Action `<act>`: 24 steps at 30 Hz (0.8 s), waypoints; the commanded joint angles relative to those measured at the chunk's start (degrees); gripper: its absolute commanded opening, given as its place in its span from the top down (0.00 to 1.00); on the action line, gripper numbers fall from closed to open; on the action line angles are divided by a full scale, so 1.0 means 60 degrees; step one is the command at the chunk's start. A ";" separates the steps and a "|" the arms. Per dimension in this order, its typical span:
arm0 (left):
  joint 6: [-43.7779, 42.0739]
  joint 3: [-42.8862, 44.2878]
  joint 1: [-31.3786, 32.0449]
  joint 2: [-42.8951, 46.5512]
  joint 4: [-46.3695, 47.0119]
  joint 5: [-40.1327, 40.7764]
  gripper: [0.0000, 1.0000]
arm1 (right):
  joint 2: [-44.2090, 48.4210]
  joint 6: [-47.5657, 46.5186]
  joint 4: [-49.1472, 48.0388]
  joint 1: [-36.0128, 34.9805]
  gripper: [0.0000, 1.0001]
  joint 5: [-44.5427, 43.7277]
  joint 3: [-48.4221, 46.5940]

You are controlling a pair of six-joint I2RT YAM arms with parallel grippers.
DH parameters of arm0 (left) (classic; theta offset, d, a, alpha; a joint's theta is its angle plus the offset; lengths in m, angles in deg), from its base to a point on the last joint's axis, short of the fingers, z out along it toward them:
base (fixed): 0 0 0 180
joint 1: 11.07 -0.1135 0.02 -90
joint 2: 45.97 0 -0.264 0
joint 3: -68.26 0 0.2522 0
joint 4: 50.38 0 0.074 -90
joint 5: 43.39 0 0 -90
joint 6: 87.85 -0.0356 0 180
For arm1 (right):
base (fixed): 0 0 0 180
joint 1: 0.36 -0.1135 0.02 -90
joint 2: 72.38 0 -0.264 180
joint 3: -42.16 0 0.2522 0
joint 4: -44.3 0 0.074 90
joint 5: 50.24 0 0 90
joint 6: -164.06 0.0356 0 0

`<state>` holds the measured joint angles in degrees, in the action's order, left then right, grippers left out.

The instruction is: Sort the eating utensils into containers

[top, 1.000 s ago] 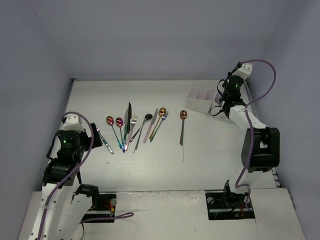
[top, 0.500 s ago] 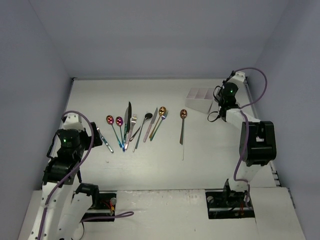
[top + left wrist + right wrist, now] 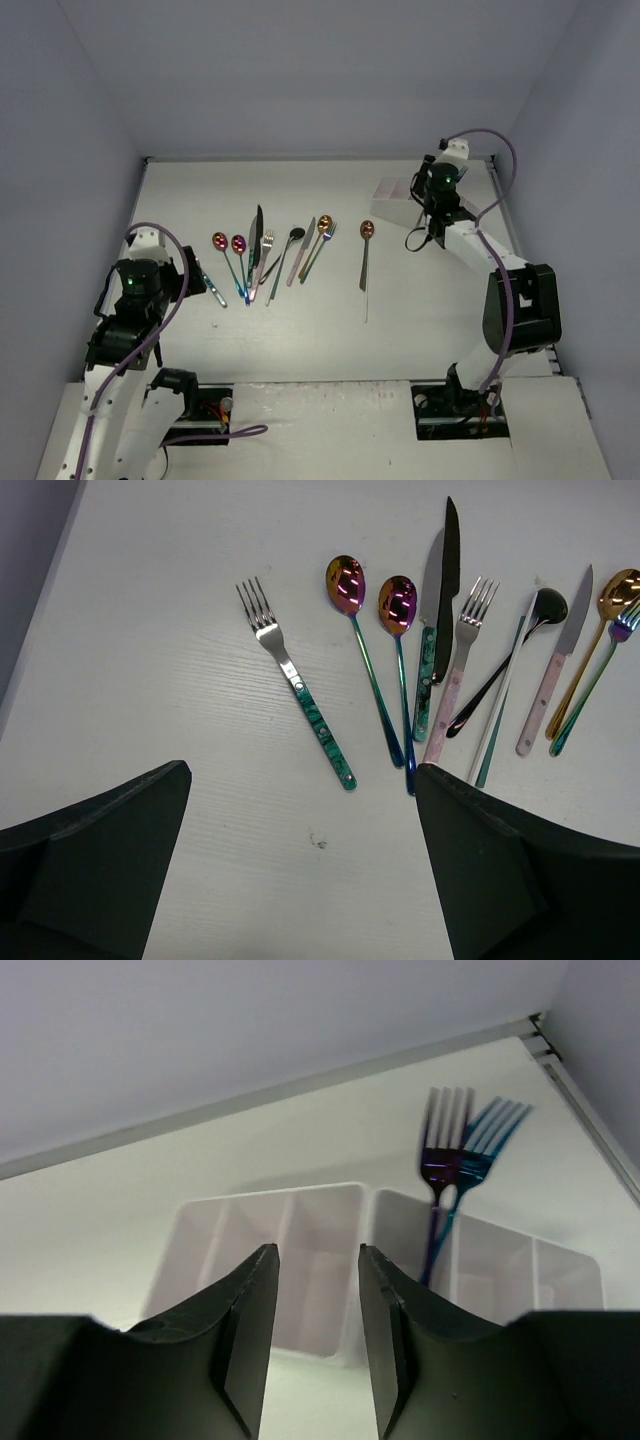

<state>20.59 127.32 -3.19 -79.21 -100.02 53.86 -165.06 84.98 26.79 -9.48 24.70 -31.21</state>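
While the right claw hangs just in front of the white containers at the far right of the table, its fingers stand a little apart with nothing between them. Through that gap the middle compartments show. In a compartment just to the right of it, a purple fork and a blue fork stand upright, tines up, leaning side by side against the back wall. From above, the right wrist covers the near right part of the containers.

The left claw hovers over the near left of the table, spread wide and holding nothing. Ahead of it the other utensils lie in a loose fan:
- a green-handled fork, apart on the left
- two rainbow spoons
- a black knife, overlapping a lighter knife
- a pink-handled fork
- a black spoon
- a pink-handled knife
- a gold spoon

A copper spoon lies alone between the fan and the containers.
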 commanded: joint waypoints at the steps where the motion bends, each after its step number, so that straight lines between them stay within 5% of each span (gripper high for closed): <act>1: -0.0116 0.0214 0.0020 -0.0184 0.0560 -0.0167 0.07 | 0.0917 0.0370 0.2245 -0.1378 0.57 -0.0415 -0.1579; 11: -0.0143 0.0229 0.0020 -0.0289 0.0545 -0.0214 0.07 | -0.0611 0.2651 0.4832 -0.3787 0.47 -0.1208 -0.2140; 24: -0.0128 0.0214 0.0031 -0.0318 0.0516 -0.0217 0.07 | -0.3320 0.4478 0.5114 -0.4845 0.48 -0.1282 -0.3273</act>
<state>20.37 127.32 -3.19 -80.12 -100.04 52.81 -184.13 107.16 58.46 -37.08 20.16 -46.01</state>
